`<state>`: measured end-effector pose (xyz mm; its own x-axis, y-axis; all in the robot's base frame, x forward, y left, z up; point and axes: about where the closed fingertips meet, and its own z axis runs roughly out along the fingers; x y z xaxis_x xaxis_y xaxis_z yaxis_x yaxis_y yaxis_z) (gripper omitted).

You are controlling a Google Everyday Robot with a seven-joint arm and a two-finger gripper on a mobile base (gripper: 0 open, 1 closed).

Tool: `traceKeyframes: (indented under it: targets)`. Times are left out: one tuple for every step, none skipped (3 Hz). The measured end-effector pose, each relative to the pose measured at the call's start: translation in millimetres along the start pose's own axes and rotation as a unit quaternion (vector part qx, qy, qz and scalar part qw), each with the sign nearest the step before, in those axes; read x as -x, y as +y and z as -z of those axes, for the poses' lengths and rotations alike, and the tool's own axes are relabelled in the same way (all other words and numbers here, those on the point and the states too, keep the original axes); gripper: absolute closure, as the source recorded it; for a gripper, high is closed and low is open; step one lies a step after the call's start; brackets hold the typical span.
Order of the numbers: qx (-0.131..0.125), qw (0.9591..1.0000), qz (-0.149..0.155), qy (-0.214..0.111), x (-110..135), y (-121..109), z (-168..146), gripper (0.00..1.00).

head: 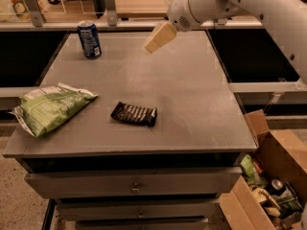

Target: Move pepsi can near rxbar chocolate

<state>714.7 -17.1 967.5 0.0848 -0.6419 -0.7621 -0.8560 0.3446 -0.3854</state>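
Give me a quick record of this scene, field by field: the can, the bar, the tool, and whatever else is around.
can: upright, far left corner of the table
bar: lying flat near front centre, well apart from the can
tool: in the air over the table's far side, right of the can, not touching it
chip bag: lying at the left edge
box: open, on the floor right of the table

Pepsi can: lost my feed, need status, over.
Gripper above table's far side, right of can. Can upright, far-left corner, not held. Rxbar mid-table; chip bag off the path.
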Motion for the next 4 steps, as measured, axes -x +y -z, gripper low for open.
traceKeyframes:
  targets:
    - [-0.007, 0.9990, -0.015, -0.043, 14, -4, -33, 0.00]
    - [-0.015, 0.9970, -0.034, -0.068, 29, -8, -63, 0.00]
    - [-0.016, 0.9948, -0.056, -0.084, 39, -13, -91, 0.00]
    - [-0.003, 0.9932, -0.065, -0.096, 49, -15, -119, 0.00]
